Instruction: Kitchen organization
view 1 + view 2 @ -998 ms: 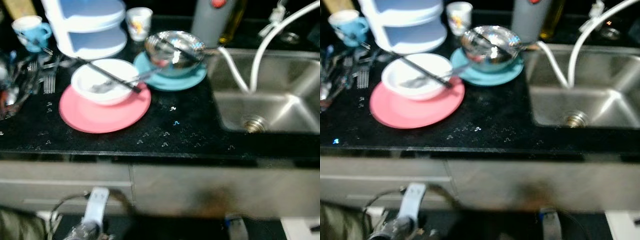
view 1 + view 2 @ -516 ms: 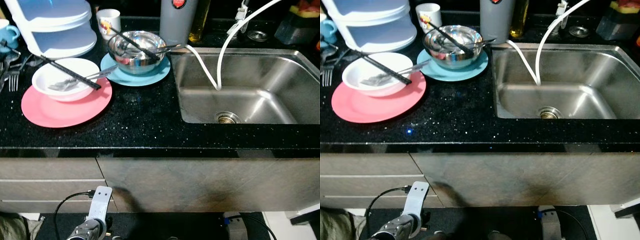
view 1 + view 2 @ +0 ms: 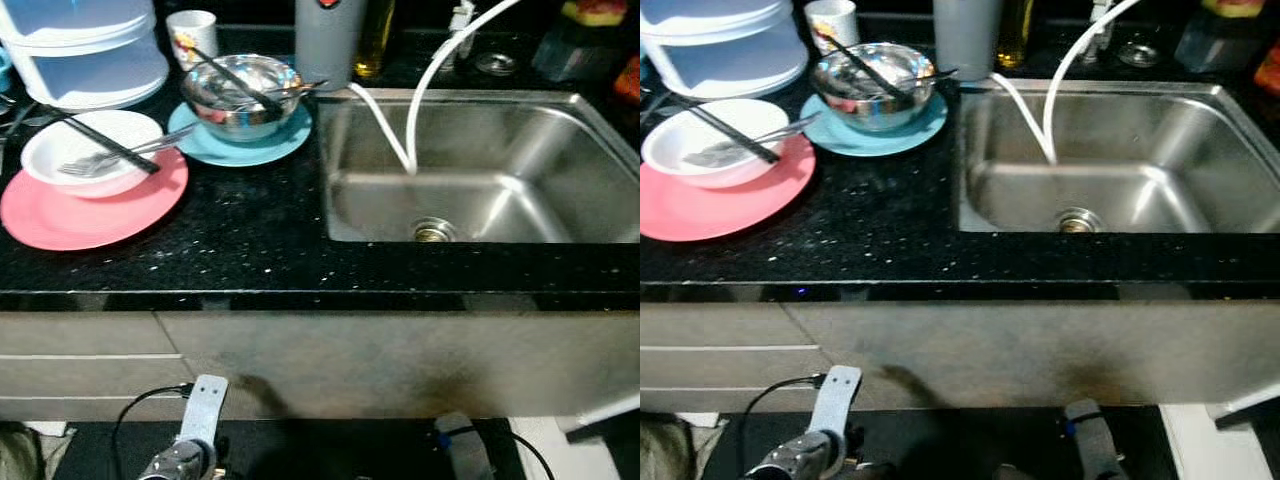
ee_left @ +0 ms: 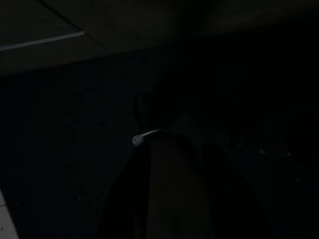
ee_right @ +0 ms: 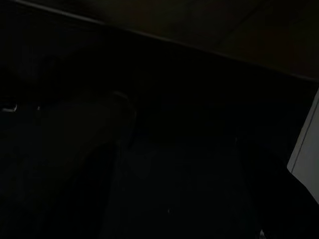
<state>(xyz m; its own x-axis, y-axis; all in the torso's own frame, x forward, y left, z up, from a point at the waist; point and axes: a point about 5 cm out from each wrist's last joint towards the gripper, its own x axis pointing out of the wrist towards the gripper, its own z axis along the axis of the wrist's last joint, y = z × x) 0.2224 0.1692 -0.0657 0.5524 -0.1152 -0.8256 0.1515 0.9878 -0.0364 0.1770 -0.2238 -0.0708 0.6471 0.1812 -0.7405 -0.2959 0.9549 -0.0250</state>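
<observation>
Currently both arms are moving below the counter; jaw state cannot be told. Dishes, including the white bowl point(image 3: 82, 150), are sitting up-left, nearer the left arm.

Both eye views look down from above at the black counter point(image 3: 260, 240), sharing the sink point(image 3: 560, 130) at upper right and the dishes at upper left. Both wrist views hang low, very dark, close to shaded cabinet fronts.
</observation>
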